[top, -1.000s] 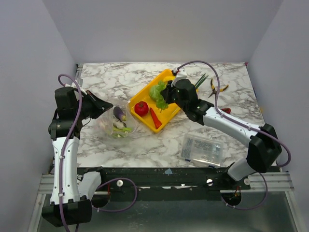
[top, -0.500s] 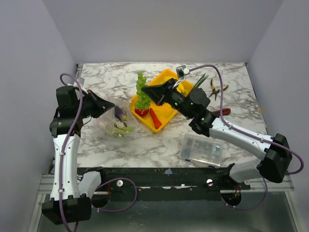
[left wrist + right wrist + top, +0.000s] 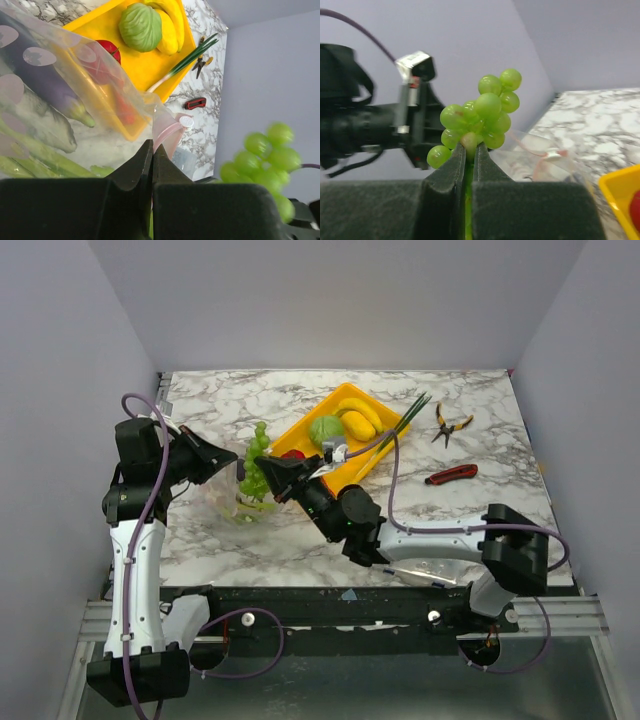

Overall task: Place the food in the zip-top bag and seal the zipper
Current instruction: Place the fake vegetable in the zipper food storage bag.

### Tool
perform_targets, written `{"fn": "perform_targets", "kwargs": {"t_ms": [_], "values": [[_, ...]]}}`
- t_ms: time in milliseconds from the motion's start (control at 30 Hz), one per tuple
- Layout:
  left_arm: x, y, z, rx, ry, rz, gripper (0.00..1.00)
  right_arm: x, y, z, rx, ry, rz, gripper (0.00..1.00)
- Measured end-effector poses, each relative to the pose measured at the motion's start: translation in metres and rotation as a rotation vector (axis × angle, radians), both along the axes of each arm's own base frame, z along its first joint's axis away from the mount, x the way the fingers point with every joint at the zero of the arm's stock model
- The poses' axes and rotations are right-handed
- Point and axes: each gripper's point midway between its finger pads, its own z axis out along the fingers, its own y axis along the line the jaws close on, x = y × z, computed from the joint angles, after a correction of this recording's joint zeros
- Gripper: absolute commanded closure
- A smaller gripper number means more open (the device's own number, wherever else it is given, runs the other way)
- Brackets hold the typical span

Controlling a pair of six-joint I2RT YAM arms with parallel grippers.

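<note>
Mid-loading, my right claw [image 3: 469, 150] pinches the grapes [image 3: 482, 112] by the stem at the mouth of the bag [image 3: 228, 508], whose edge my left claw [image 3: 152, 150] pinches up off the surface [image 3: 480, 420], so next I should lower them inside and let go.

You're in a robot lab cell — plain grey wall panels [image 3: 330, 300] box in a marble-print worktop [image 3: 230, 400], and the left arm [image 3: 135, 550] and right arm [image 3: 440, 538] rise from an aluminium frame [image 3: 590, 618] at its near edge.
</note>
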Motion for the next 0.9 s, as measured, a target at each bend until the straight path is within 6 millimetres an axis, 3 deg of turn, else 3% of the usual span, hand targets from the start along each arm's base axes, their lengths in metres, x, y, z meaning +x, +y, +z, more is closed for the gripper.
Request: {"fn": "perform_targets", "kwargs": {"t_ms": [167,267,500,600,733,900], "values": [[-0.001,-0.001,0.003,-0.018,0.002,0.010,1.00,0.019,0.015,-0.048,-0.074,0.019,-0.092,0.98],[-0.002,-0.001,0.004,-0.024,0.004,0.014,1.00,0.018,0.025,-0.060,-0.101,0.039,-0.073,0.85],[0.000,0.001,0.004,-0.026,0.002,0.024,1.00,0.002,0.056,-0.060,-0.161,0.147,0.077,0.47],[0.000,0.001,0.004,-0.026,0.002,0.024,1.00,-0.006,0.059,-0.072,-0.207,0.222,0.129,0.46],[-0.002,0.001,0.006,-0.024,-0.006,0.024,1.00,-0.003,0.057,-0.086,-0.284,0.301,0.158,0.46],[-0.004,0.001,0.008,-0.019,-0.017,0.023,1.00,0.013,0.034,-0.087,-0.344,0.341,0.125,0.46]]}}
